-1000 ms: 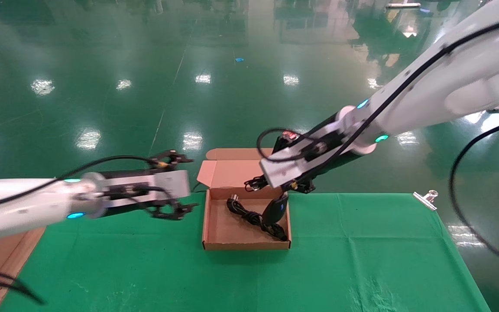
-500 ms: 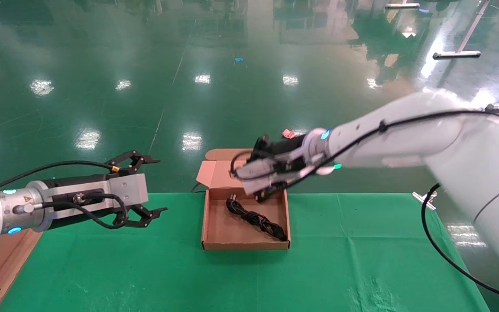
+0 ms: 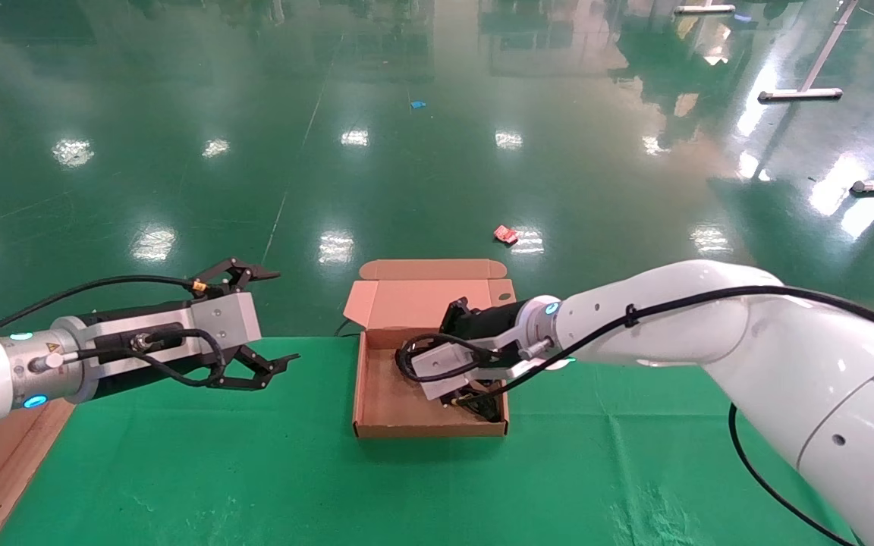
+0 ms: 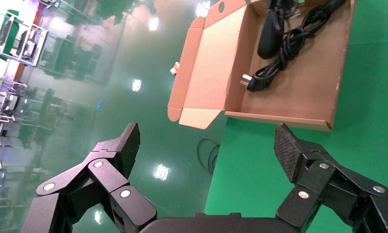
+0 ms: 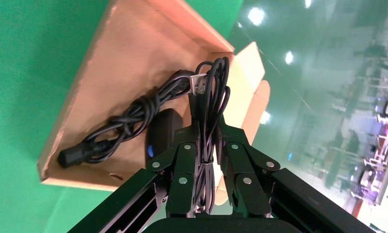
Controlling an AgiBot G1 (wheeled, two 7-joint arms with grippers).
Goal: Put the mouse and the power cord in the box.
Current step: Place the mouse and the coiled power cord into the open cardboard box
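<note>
Item one: the shallow brown cardboard mailer box (image 3: pixel 365 394) sits on the green cloth-covered table (image 3: pixel 179 470), hinged lid tipped back toward the far edge, so the tray lies open from above.

Item two: the coiled thick black power cord (image 4: pixel 284 51) lies along the box floor, its pronged plug near the lid side. We count this half of the job as done.

Item three: the small black oval mouse (image 4: pixel 267 36) rests inside the box beside the cord. Our right gripper (image 5: pixel 205 145) is low over the tray, fingers pinched on the bundled loops of the mouse's thin cable; we judge this grip keeps the loose wire from spilling over the wall.

Item four: our left gripper (image 3: pixel 251 364) hovers well apart from the box, jaws spread and holding nothing.
</note>
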